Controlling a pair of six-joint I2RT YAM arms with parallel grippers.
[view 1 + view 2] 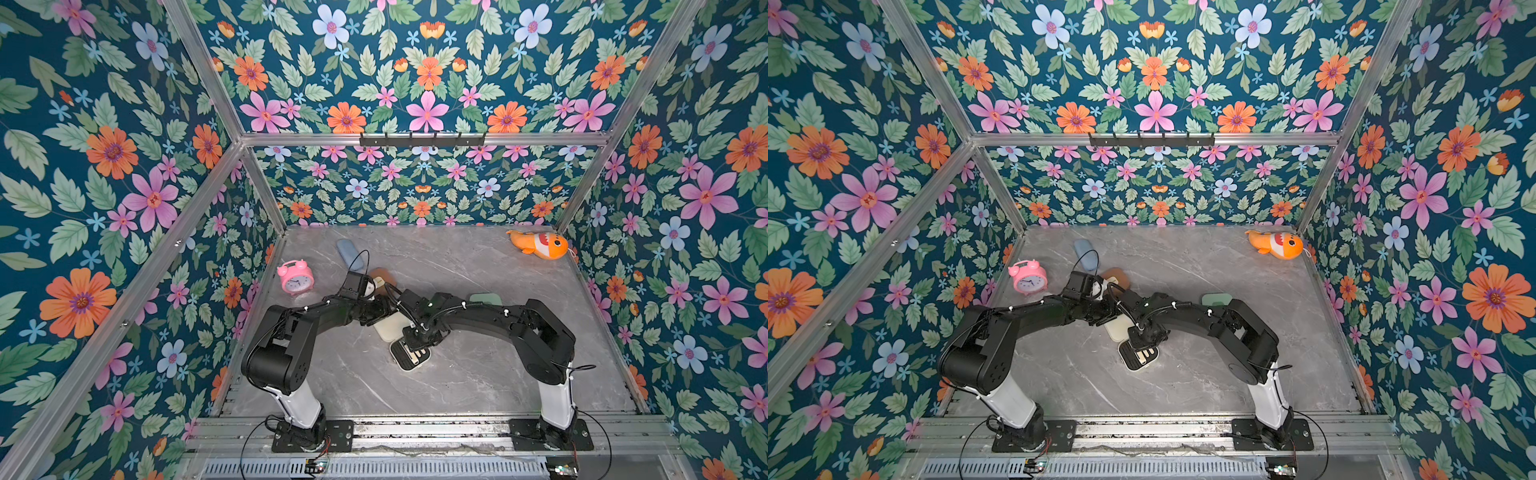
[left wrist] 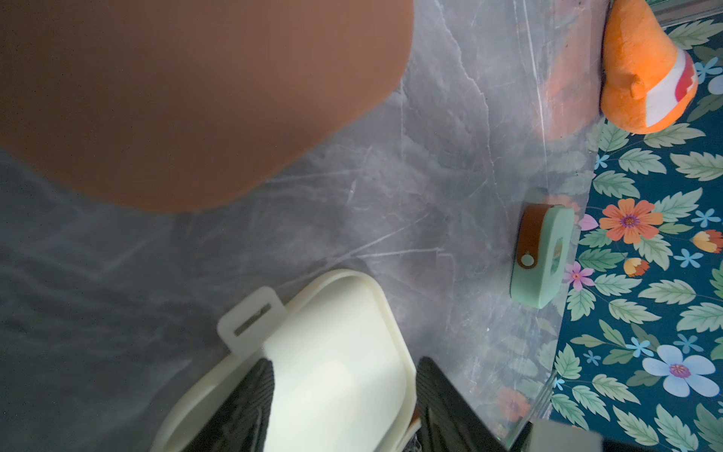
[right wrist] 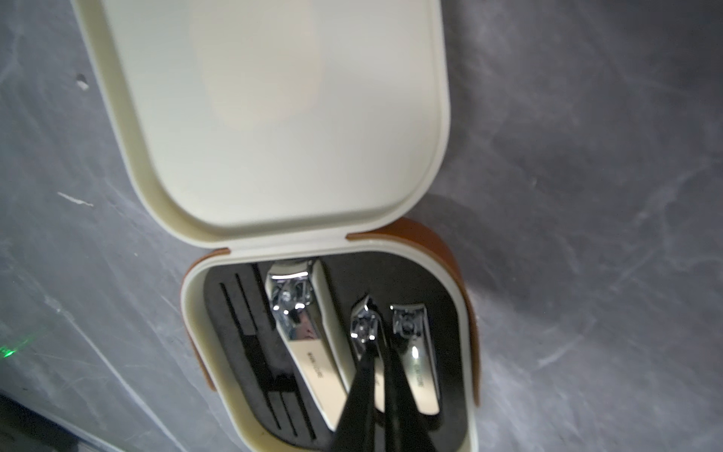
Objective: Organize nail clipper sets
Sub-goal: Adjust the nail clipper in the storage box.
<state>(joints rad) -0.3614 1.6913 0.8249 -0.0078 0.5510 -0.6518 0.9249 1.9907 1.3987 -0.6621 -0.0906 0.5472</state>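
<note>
The cream case lies open at mid-table in both top views, lid [image 1: 388, 328] toward the back and black-insert base [image 1: 409, 358] toward the front. My left gripper [image 2: 344, 364] is part open at the lid [image 2: 336, 332], one finger on each side. My right gripper [image 3: 377, 344] is shut, its tips down on the middle clipper [image 3: 364, 321] in the insert [image 3: 234, 352]. A large clipper [image 3: 305, 336] and a small clipper [image 3: 414, 352] lie beside it. The brown case [image 1: 384, 275] sits behind my left wrist. The mint green case [image 2: 544, 250] lies closed behind my right forearm.
A pink alarm clock [image 1: 296, 277] stands at the left wall, with a blue pouch [image 1: 350, 253] behind it. An orange fish plush [image 1: 540, 245] lies in the back right corner. Both arms cross over the table's middle, and flowered walls close in three sides.
</note>
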